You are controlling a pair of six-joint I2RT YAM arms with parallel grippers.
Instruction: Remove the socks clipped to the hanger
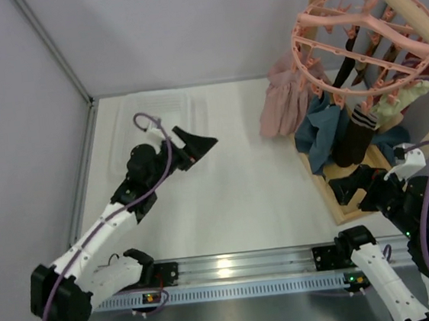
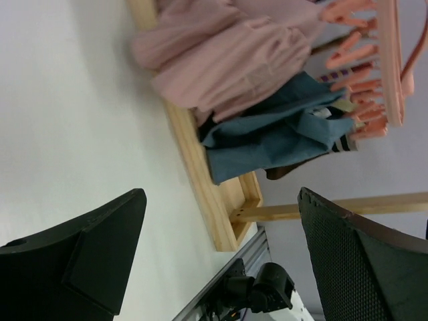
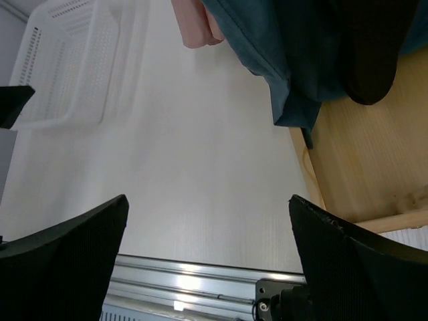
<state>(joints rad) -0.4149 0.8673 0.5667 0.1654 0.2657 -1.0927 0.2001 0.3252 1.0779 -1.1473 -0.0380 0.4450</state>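
One hanger [image 1: 307, 20], perhaps five clipped socks [image 1: 356, 136], one pink garment [image 1: 281, 100], one teal cloth [image 1: 323, 130], one basket [image 1: 147, 106].

Bright even light; glare on rail [image 1: 225, 265]; wrist views soft.

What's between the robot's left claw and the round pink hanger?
In the top view, bare white table comes first after the left gripper, then the dusty-pink garment hanging just before the hanger.
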